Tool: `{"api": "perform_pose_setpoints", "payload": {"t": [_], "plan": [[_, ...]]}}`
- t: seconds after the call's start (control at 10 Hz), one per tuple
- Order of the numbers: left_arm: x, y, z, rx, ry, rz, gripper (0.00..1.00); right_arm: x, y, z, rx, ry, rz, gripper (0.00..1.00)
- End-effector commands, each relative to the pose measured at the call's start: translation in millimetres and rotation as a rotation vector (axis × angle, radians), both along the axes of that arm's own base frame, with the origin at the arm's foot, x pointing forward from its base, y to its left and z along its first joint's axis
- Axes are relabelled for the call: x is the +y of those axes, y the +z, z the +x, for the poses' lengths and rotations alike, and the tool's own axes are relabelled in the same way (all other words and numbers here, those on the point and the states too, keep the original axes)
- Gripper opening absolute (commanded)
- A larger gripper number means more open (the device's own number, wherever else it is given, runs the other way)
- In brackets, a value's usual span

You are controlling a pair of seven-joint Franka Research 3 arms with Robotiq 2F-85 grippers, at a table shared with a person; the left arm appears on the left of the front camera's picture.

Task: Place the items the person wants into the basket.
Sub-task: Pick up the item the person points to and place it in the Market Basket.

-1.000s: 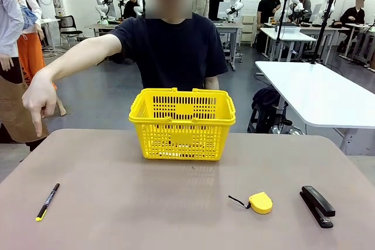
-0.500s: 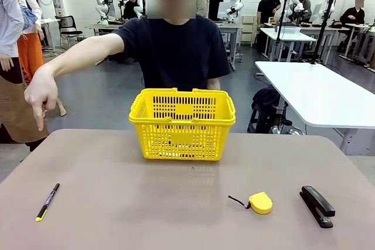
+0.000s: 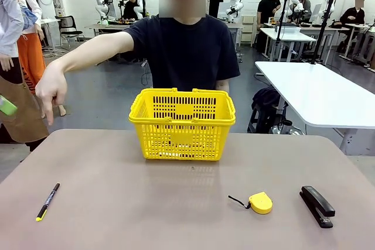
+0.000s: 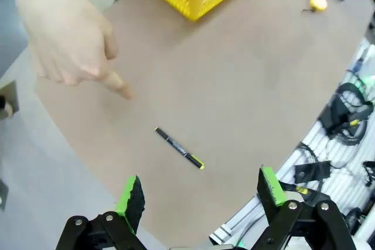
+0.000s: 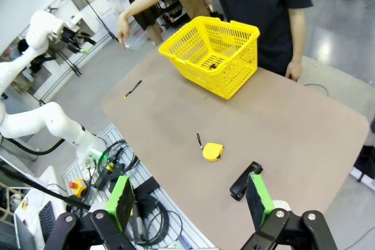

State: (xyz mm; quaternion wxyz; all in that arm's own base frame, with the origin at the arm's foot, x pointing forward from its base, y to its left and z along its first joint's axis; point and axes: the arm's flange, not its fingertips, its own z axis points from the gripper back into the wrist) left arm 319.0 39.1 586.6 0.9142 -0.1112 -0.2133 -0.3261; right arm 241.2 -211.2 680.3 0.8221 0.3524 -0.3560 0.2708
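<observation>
Slim black pen [image 3: 47, 201] near smooth table's [image 3: 146, 215] left edge, bare top around (lattice-walled plastic basket [image 3: 182, 122] well apart). Wide-spread, empty fingers on left gripper [image 4: 200, 189] and right gripper [image 5: 189, 199].

The thin black pen [image 3: 47, 201], yellow-tipped, lay flat near the surface's [image 3: 176, 215] left edge, well apart from the upright yellow basket [image 3: 181, 122] at its far side.

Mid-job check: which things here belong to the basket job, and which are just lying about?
Job: thin black pen with yellow tip, person's hand pointing down near it; yellow perforated plastic basket.
Lying about: round yellow tape measure; black stapler.
</observation>
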Motion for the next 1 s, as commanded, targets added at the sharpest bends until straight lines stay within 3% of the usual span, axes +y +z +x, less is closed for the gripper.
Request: {"api": "perform_pose_setpoints", "payload": {"t": [0.0,0.3,0.6,0.7,0.8,0.9], "plan": [[-14,-44,14,0.081,0.126,0.097,1.00,0,2,0,-0.021,0.016,0.019,1.00],[-35,-109,29,0.121,0.270,0.115,1.00,0,2,0,-0.021,0.016,0.019,1.00],[-41,-144,34,0.104,0.321,0.148,1.00,0,2,0,-0.021,0.016,0.019,1.00],[-40,-150,38,0.118,0.318,0.175,1.00,0,2,0,-0.021,0.016,0.019,1.00],[-39,-124,46,0.129,0.293,0.110,1.00,0,2,0,-0.021,0.016,0.019,1.00],[-39,-124,46,0.129,0.293,0.110,1.00,0,2,0,-0.021,0.016,0.019,1.00]]}}
